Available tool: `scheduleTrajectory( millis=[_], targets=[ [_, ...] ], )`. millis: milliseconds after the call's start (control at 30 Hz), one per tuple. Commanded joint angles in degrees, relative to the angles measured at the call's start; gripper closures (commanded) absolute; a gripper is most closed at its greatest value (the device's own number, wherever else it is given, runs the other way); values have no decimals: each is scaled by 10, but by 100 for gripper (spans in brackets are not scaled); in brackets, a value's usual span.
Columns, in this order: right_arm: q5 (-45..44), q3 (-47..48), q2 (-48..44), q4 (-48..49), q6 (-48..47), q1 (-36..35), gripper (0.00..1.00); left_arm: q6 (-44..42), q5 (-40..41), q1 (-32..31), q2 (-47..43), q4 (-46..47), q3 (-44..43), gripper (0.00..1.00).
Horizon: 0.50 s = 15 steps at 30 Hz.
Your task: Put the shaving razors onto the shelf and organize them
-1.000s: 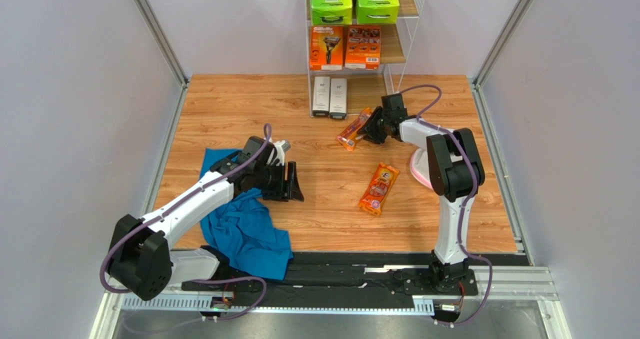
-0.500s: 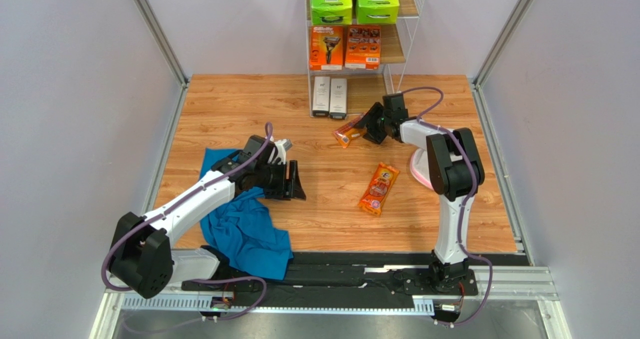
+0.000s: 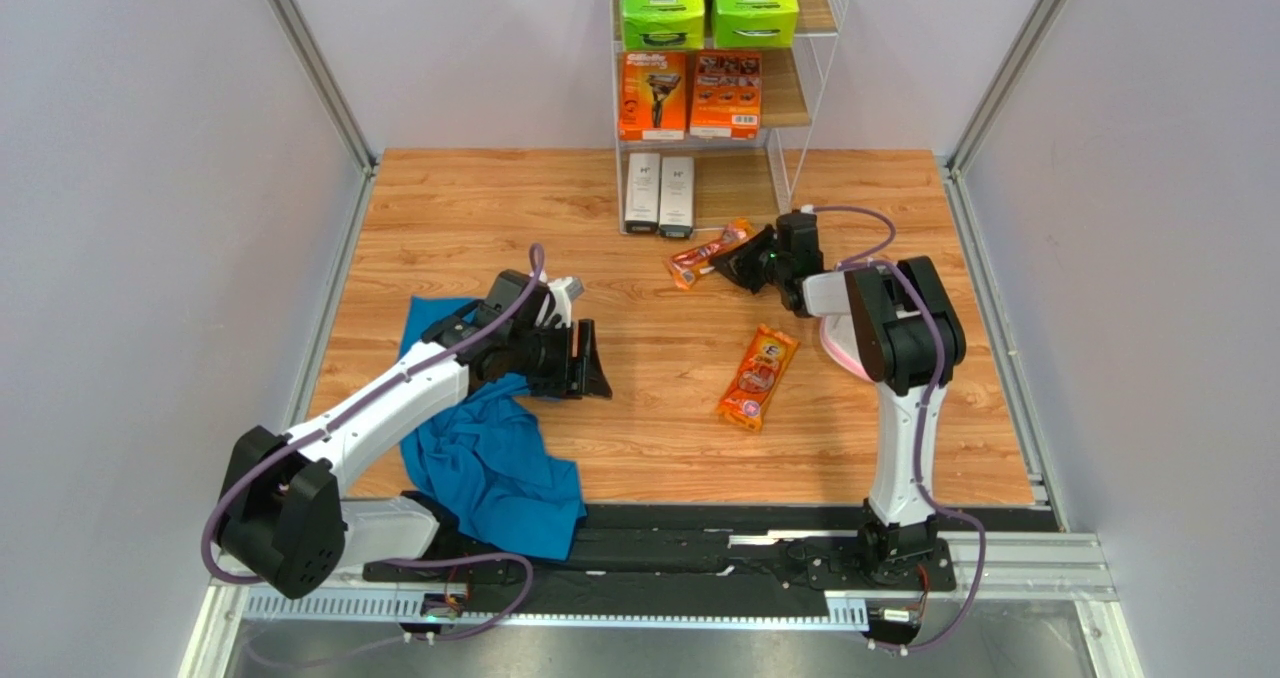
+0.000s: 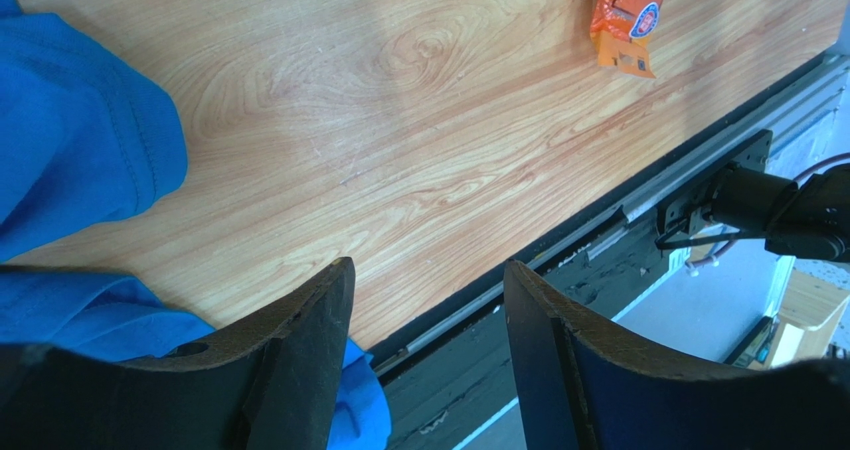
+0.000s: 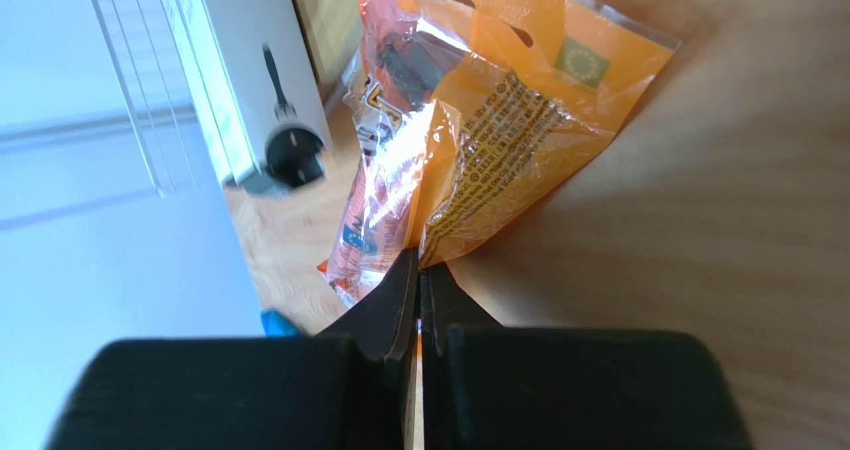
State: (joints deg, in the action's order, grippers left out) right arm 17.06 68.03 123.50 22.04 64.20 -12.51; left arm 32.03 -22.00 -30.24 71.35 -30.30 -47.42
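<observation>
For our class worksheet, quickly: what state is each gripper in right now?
Left gripper: jaws open, holding nothing.
Right gripper: jaws shut, pinching the edge of the orange blister pack.

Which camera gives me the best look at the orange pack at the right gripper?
Right wrist: the orange pack fills the view, its edge pinched by the shut right gripper. Top external shows it small, near the shelf. Left wrist shows only the other pack.

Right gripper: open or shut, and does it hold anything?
Shut. In the right wrist view the right gripper has its fingers together, with the film edge of the orange blister pack pinched at their tips.
</observation>
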Motion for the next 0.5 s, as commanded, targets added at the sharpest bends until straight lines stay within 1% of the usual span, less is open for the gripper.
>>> scheduleTrajectory(
  millis=[0,33,67,133,167,200,233,267,300,333,367,400,433,467],
  targets=[
    [63,-40,-52,-44,-78,9,98,-7,-6,3,-21,31,-18,34],
    [95,-47,-65,-55,-99,9,99,-9,-16,3,-20,35,-27,34],
    [110,-47,-97,-100,-145,7,99,-11,-23,3,-18,45,-31,34],
    [166,-52,-129,-130,-190,7,99,-14,-44,3,-15,53,-48,34],
    [181,-50,-159,-175,-218,7,99,-15,-52,3,-10,62,-53,34],
    [220,-45,-174,-203,-267,6,99,-17,-68,3,-8,65,-59,33],
    [241,-33,-186,-238,-295,6,100,-19,-77,3,-3,70,-69,33],
    [256,-26,-213,-302,-320,3,100,-17,-85,3,1,82,-73,33],
    [288,-20,-228,-333,-373,0,100,-15,-94,3,5,88,-77,33],
    [297,-16,-241,-360,-397,-4,100,-10,-109,3,8,95,-84,33],
    [301,-7,-259,-418,-418,-15,99,-7,-117,3,16,108,-87,33],
    [319,-1,-284,-447,-445,-20,100,-2,-131,4,21,116,-90,32],
    [320,3,-297,-472,-480,-26,100,9,-139,4,31,127,-94,32],
    [324,10,-308,-515,-496,-37,99,16,-148,4,36,146,-95,32]
  ],
)
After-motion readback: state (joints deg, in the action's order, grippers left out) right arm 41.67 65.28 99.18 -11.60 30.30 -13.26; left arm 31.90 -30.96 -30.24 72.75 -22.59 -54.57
